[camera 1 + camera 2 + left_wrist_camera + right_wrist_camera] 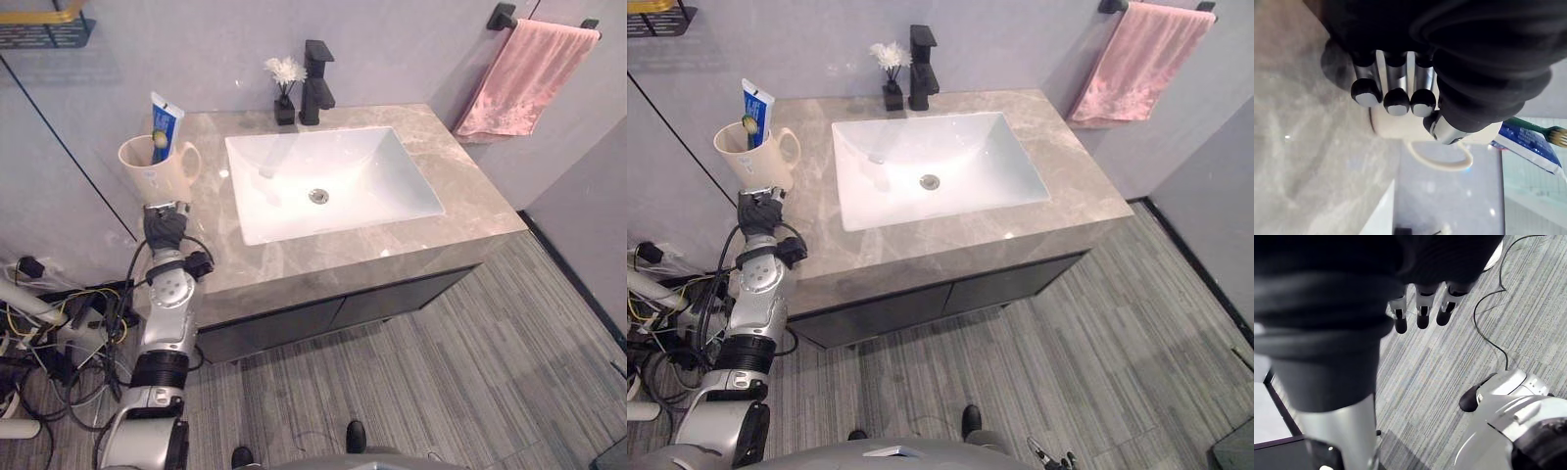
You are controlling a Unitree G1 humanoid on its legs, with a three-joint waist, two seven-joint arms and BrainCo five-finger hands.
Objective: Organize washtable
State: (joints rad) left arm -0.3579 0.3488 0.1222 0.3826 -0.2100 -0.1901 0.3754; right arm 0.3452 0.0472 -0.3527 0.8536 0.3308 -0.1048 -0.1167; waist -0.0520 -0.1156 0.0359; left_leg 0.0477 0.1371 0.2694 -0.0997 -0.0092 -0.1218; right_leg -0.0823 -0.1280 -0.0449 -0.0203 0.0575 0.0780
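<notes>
– Marble worktop (446,162), white sink (377,186), pink towel (519,78) on the wall. Where's the mug (155,171)?
– Back left corner, toothpaste (164,117) inside. Left hand (165,225) just before it, fingers (1397,100) closed, empty. Right hand (1422,316) hangs over the floor (1449,367), slack.

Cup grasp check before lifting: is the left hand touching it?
Cannot tell: in the left wrist view the left hand has fingertips overlapping the cup, showing neither contact nor gap plainly.

I count one cream ceramic mug with a handle (157,171), one blue-and-white toothpaste tube (165,117), one green-handled toothbrush (1530,125), one matte black faucet (315,83), one small black vase with a white flower (285,108), one white rectangular sink basin (377,186), one pink cloth towel (524,78) and one grey marble countertop (460,181).
</notes>
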